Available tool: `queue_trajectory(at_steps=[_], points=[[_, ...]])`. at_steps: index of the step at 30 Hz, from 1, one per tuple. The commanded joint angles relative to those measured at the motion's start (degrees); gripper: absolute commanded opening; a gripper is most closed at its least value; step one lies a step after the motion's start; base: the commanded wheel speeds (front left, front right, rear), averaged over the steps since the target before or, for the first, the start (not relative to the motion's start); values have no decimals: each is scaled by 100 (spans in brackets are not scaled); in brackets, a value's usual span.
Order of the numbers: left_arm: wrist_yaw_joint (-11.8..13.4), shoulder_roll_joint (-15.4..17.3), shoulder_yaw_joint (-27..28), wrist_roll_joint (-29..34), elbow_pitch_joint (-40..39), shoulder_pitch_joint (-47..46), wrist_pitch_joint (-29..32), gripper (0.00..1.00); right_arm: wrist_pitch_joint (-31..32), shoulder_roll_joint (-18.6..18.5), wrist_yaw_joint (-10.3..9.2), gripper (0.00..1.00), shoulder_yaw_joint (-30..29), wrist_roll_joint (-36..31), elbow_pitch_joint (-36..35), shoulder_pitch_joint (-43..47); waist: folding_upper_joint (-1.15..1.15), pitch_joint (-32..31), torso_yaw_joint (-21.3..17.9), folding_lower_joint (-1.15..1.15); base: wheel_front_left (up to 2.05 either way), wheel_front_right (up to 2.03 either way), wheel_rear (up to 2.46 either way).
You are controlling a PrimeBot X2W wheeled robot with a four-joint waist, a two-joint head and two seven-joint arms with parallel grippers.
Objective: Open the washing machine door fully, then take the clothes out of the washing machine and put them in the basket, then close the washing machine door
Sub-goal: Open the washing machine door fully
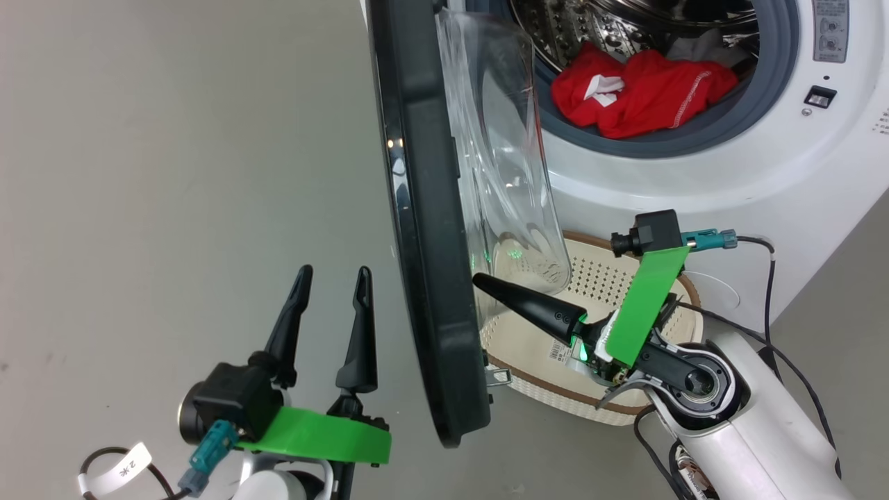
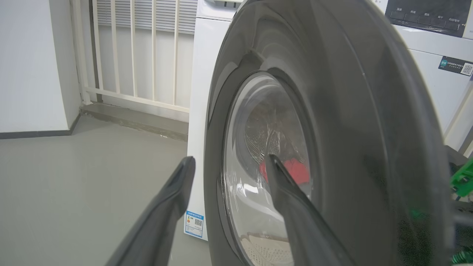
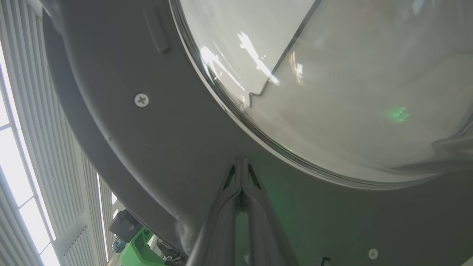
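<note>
A white tag [image 1: 125, 471] on a black cable [image 1: 160, 480] at the lower left of the head view bears a "2" and a star-like mark. A barcode sticker [image 1: 558, 349] lies inside the basket [image 1: 604, 278], its digits too small to read. On the washing machine [image 2: 207, 92], a blue sticker [image 2: 194, 223] carries a QR code and tiny print, a dark control panel [image 2: 425, 14] shows a row of small white Chinese labels, and a dark sticker [image 2: 456, 66] has a QR code. None of this print is legible.
</note>
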Motion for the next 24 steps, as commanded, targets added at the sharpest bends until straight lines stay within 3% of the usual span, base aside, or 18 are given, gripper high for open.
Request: queue_trajectory(at_steps=[1, 16, 22, 24], points=[[42, 88, 171, -24, -130, 9, -45, 100, -19, 132, 43, 0, 178, 102, -213, -87, 0, -13, 26, 0, 0, 0, 0], [55, 88, 180, -66, -153, 87, -45, 100, -246, 33, 43, 0, 386, 165, -103, -198, 0, -91, 133, 0, 0, 0, 0], [16, 88, 183, -62, -135, 115, -45, 100, -792, -275, 43, 0, 491, -799, -357, -174, 0, -151, 119, 0, 0, 0, 0], [2, 88, 198, -52, -124, 133, -45, 100, -1034, -315, 43, 41, 472, -1216, -481, -71, 0, -181, 116, 0, 0, 0, 0]])
